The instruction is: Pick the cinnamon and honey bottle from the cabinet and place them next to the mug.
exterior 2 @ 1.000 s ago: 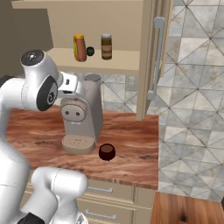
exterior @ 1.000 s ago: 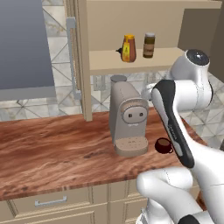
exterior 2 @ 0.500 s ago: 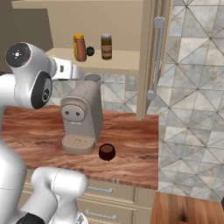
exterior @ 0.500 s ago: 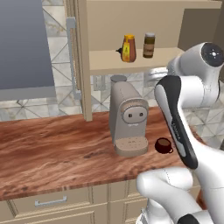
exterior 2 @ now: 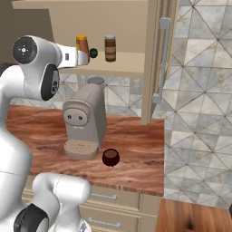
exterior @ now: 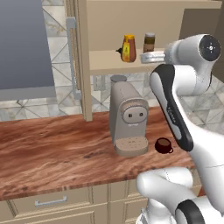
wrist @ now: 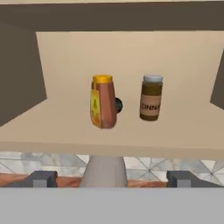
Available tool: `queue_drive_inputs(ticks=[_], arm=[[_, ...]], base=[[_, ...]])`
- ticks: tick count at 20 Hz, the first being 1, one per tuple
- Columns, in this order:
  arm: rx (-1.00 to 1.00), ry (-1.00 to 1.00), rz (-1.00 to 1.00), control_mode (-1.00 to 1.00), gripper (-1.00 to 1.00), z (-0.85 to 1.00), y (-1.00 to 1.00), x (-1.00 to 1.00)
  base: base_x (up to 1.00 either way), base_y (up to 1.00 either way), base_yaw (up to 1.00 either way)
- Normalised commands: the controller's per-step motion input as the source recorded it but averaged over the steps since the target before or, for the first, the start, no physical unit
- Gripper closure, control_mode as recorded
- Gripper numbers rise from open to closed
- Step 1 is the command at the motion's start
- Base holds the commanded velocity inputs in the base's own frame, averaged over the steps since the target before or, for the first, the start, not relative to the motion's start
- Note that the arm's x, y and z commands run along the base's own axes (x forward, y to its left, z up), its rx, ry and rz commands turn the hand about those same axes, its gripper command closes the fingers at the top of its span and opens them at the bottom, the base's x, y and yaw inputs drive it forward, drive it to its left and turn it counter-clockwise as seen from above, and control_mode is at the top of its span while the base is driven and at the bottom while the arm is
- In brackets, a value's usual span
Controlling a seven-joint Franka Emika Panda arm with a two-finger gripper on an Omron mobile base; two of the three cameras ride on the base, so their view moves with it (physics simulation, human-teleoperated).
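While the gripper gapes wide at frame bottom, honey bottle and cinnamon stand mid-frame on the cabinet shelf

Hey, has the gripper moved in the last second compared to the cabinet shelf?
Yes. The gripper has risen from beside the coffee machine to the cabinet shelf edge, facing the honey bottle and cinnamon.

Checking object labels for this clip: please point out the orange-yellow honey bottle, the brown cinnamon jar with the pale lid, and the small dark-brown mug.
Orange-yellow honey bottle (wrist: 103,105): hand view, on its body.
Brown cinnamon jar with pale lid (wrist: 151,99): hand view, on its label.
Small dark-brown mug (exterior 2: 110,157): right base view, on its side.
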Motion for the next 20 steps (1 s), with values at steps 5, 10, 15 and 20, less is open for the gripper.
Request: queue_drive_inputs(ticks=[5, 10, 15, 20], arm=[[0.00, 0.15, 0.06, -1.00, -1.00, 0.28, 0.05, 0.52], [0.00, 0.11, 0.06, -1.00, -1.00, 0.01, 0.00, 0.25], [0.00, 0.04, 0.00, -1.00, -1.00, -0.32, 0.03, 0.21], [0.00, 0.01, 0.00, -1.00, -1.00, -0.21, 0.04, 0.09]], base=[[0.00, 0.00, 0.00], [0.00, 0.00, 0.00], [0.00, 0.00, 0.00], [0.00, 0.00, 0.00]])
